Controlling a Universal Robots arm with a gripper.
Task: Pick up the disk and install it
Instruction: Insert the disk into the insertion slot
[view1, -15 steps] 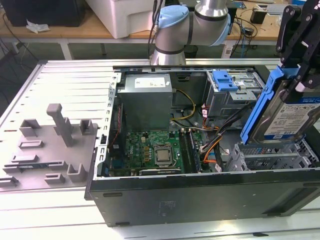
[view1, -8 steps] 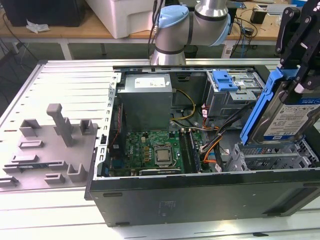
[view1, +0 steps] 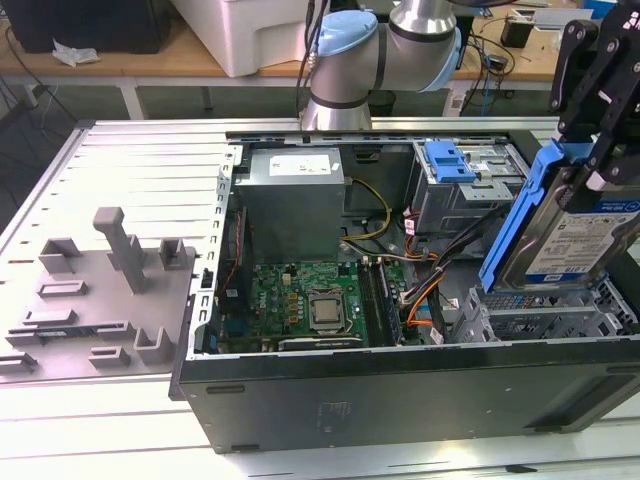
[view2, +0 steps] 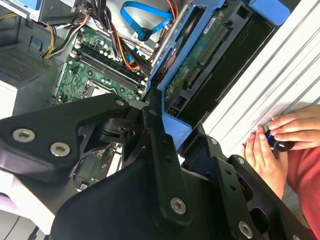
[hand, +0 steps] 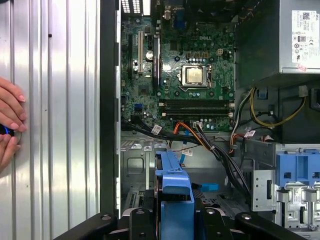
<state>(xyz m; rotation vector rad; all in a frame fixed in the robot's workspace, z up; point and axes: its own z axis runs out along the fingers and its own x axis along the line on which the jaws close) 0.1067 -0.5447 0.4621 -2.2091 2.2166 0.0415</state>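
black gripper has the disk pinched tight, hanging steeply tilted below it, long axis near upright, lower end just over the grey drive bay

Bench count: one open computer case; inside, one motherboard, one processor socket, one power supply, one blue bracket. One disk. One gripper. Two hands in the second wrist view. One grey fixture plate.
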